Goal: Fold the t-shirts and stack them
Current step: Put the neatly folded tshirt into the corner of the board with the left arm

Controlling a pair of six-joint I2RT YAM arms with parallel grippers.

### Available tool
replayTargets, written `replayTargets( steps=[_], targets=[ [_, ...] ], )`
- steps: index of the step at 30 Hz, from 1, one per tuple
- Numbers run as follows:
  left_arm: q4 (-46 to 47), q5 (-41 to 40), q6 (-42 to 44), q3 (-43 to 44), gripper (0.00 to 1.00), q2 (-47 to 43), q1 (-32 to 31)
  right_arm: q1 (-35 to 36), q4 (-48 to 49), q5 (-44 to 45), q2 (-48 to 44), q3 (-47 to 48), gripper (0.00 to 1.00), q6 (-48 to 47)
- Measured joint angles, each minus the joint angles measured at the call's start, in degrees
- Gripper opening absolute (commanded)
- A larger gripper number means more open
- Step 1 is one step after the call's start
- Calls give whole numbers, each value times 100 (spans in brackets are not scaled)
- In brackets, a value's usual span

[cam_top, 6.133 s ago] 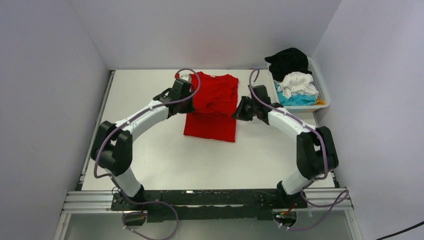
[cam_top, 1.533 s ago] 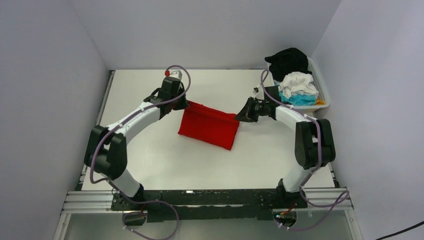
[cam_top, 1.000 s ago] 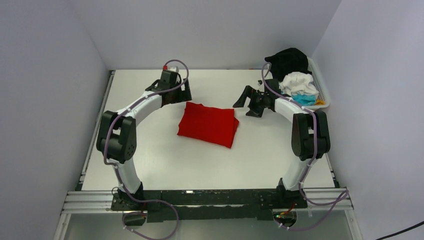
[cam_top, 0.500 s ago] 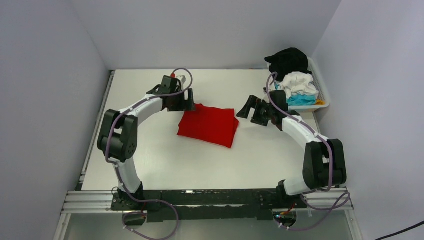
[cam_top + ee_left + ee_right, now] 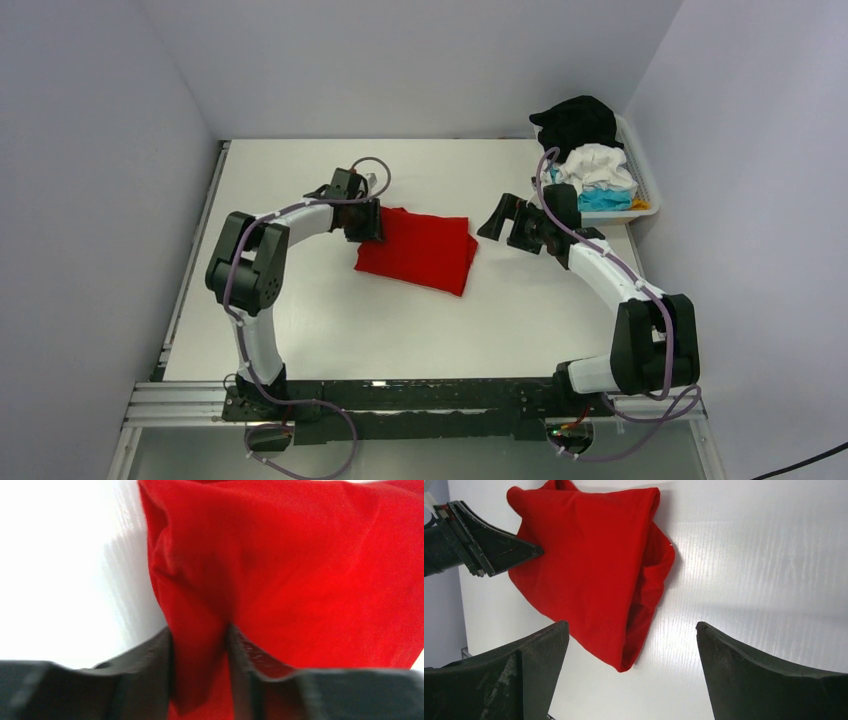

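White worktop point(image 5: 330, 320) carries the red t-shirt point(image 5: 420, 250) folded small at its centre, left gripper point(image 5: 366, 222) jaws closing on its 10 o'clock corner, right gripper point(image 5: 508, 224) jaws spread beside it at 3 o'clock, while other t-shirts point(image 5: 598, 165) lie unfolded in the basket point(image 5: 645, 190) at 2 o'clock.

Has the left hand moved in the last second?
Yes: the left hand came down onto the red t-shirt.

The left pincer point(image 5: 200, 636) has moved in and is closing on the red t-shirt point(image 5: 422, 250).
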Motion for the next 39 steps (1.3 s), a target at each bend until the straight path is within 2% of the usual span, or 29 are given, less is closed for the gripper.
replayTargets(
  steps=[3, 5, 6, 11, 16, 19, 25, 31, 39],
  targets=[
    [48, -389, -131, 28, 20, 50, -247, -2, -50, 142, -17, 0, 100, -44],
    [81, -671, -229, 87, 3, 105, -509, -2, -61, 227, -55, 0, 100, -68],
    [74, -820, -269, 146, 0, 136, -640, -2, -81, 291, -94, 0, 100, -85],
    [-396, -1950, -481, 831, 0, 463, -1298, -9, -157, 516, -225, 0, 100, -173],
    [-887, -2717, -535, 1176, 0, 553, -1300, -13, -201, 684, -256, 0, 100, -251],
    [-1141, -3193, -450, 1425, 0, 579, -914, -13, -219, 765, -256, 0, 100, -302],
    [-1187, -3921, -37, 2006, 0, 658, 365, -17, -219, 879, -256, 0, 100, -424],
    [-1158, -3919, 555, 3032, 0, 1132, 1626, -22, -269, 1134, -267, 2, 100, -551],
    [-916, -3687, 1438, 4181, 0, 1770, 2579, -22, -334, 1373, -286, 2, 100, -584]
  ],
)
